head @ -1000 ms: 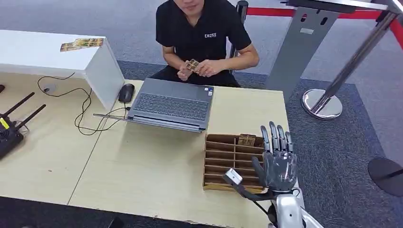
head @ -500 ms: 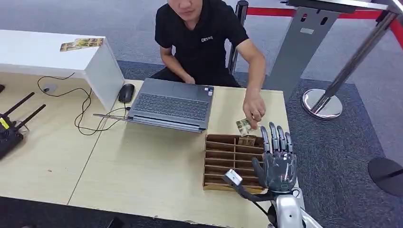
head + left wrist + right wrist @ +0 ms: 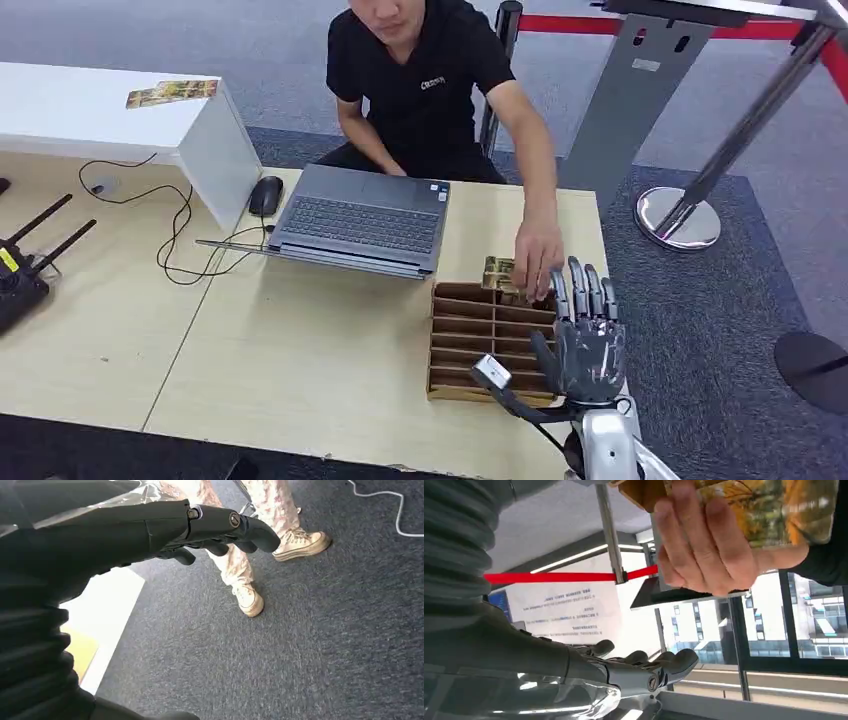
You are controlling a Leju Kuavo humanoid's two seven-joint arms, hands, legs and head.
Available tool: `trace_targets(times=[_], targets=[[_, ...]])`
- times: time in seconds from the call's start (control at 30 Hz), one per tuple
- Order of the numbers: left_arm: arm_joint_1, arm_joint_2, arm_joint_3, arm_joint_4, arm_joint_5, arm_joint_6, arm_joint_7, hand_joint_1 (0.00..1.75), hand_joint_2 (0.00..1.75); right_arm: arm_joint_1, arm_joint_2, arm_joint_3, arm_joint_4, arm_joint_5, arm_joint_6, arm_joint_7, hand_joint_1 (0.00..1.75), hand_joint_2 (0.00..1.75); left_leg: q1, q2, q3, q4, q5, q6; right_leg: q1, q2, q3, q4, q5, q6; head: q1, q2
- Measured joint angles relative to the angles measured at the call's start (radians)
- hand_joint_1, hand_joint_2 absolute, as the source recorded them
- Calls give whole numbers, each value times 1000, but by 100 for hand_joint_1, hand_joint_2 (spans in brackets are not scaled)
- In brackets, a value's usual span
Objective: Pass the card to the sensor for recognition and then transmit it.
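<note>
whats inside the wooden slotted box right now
Several slots of the wooden box look bare. At its far end a person's hand puts in a patterned card. The right hand covers its near right corner.

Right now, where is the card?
In the head view, the card is in the person's hand, at the wooden tray's far edge, beyond the right hand.

The card (image 3: 499, 272) (glossy, printed in yellow and green) is pinched in a person's fingers at the far end of the slotted wooden tray, just beyond the raised right robot hand (image 3: 586, 335).
</note>
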Motion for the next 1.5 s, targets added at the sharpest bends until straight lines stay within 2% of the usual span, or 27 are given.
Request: trace_targets(times=[1.03, 1.5], targets=[[0, 0, 2, 0, 0, 0, -6, 0, 175, -6, 1, 3, 4, -10, 0, 0, 0, 175, 0, 0, -1, 0, 0, 0, 0, 0, -1, 0, 0, 0, 0, 0], [0, 0, 2, 0, -2, 0, -10, 0, 175, -34, 28, 18, 48, -39, 0, 0, 0, 175, 0, 0, -1, 0, 0, 0, 0, 0, -1, 0, 0, 0, 0, 0]])
